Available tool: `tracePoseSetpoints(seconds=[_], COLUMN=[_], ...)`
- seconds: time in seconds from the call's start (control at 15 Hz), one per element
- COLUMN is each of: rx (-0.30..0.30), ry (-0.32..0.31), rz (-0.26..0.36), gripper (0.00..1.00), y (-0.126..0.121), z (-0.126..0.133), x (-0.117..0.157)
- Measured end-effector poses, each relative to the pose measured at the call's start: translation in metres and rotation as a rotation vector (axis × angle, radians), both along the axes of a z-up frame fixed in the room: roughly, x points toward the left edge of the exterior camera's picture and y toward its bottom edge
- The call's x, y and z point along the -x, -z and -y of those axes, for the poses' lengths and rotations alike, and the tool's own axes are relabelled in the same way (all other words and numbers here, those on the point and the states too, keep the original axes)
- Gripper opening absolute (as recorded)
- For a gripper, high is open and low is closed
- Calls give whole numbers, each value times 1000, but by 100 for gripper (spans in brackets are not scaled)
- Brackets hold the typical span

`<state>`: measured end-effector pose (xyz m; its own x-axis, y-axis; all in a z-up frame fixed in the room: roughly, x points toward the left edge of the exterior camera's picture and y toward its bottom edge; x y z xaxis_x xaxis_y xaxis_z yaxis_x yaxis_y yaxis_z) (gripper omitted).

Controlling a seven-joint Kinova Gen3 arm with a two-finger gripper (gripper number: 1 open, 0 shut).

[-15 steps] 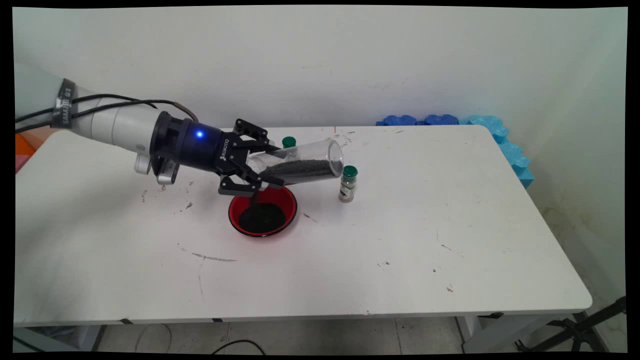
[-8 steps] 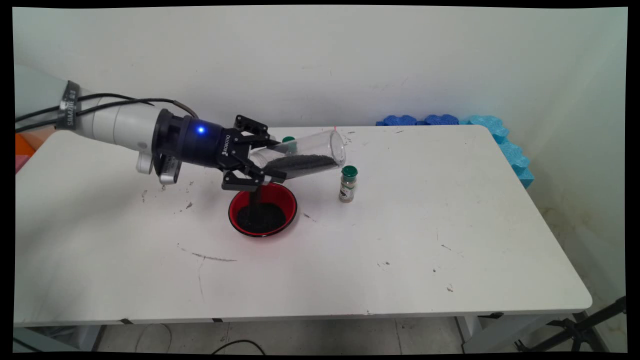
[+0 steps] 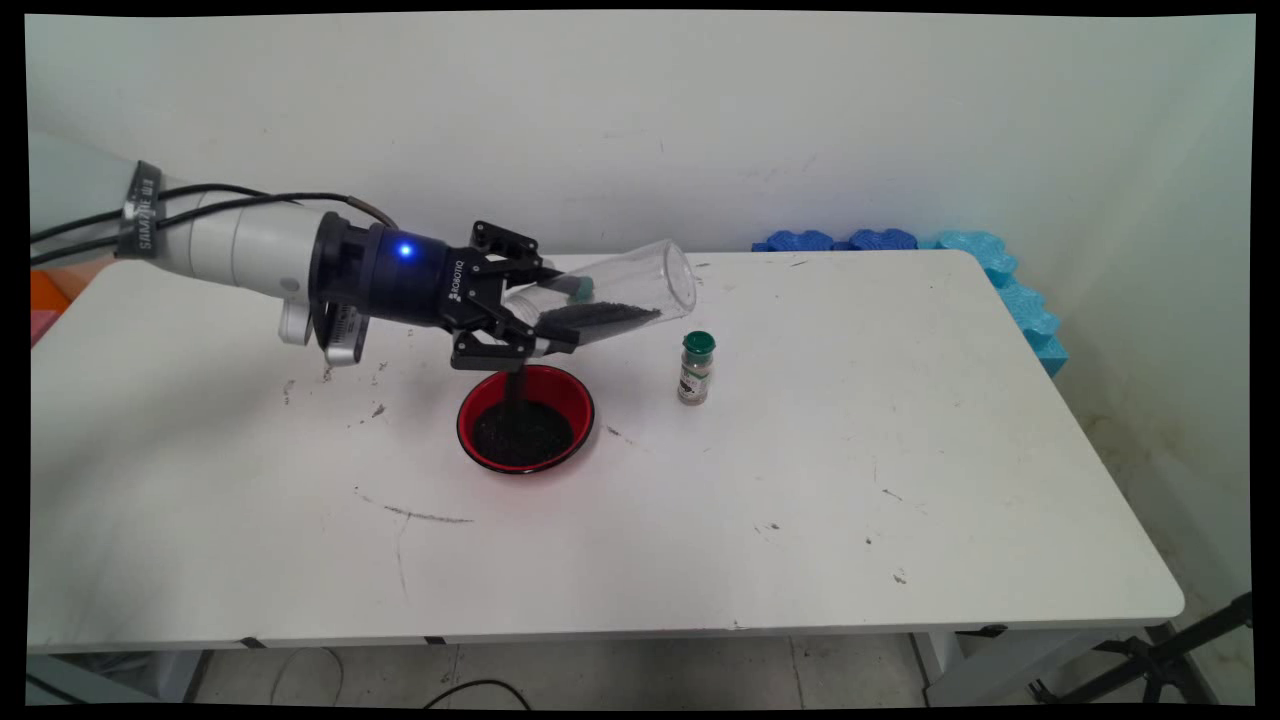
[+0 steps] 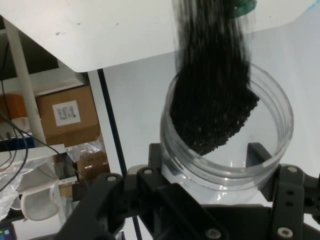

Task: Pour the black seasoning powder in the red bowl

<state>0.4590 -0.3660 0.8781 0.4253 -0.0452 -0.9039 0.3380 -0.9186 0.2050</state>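
Gripper: gripper (image 3: 530,320) is clamped on the mouth end of a clear jar (image 3: 610,298), its two fingers pressed against the jar's opposite sides; the hand view shows the jar's rim seated between them.
Jar: lies tilted, closed end raised toward the right and away from the arm, open end lowest and directly above the red bowl (image 3: 526,418).
Contents: black granules (image 3: 598,318) line the jar's lower wall and fall from its mouth in a thin stream (image 3: 513,390) into the bowl.
Bowl: stands on the white table (image 3: 800,480) beneath the gripper, its floor covered by a dark heap of the same granules.
Step in hand: pouring, judged partway, since a good share of the granules sits in the jar.
Next move calls for: judging by the shallow slope, more tilt with the mouth held over the bowl's middle, so nothing spills past the rim.
Neighbours: a green-capped spice bottle (image 3: 696,367) stands upright to the right of the bowl, apart from it; a second green cap (image 3: 578,287) shows through the jar, behind the bowl.
Backdrop: blue foam pieces (image 3: 900,242) lie far right of the bowl, at the table's back edge.
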Motion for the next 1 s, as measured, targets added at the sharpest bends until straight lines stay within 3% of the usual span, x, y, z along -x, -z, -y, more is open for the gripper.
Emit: tracePoseSetpoints(seconds=[1.0], rx=[7], ry=[-34], rz=[-49], gripper=[0], y=[-1], z=[2], x=[3])
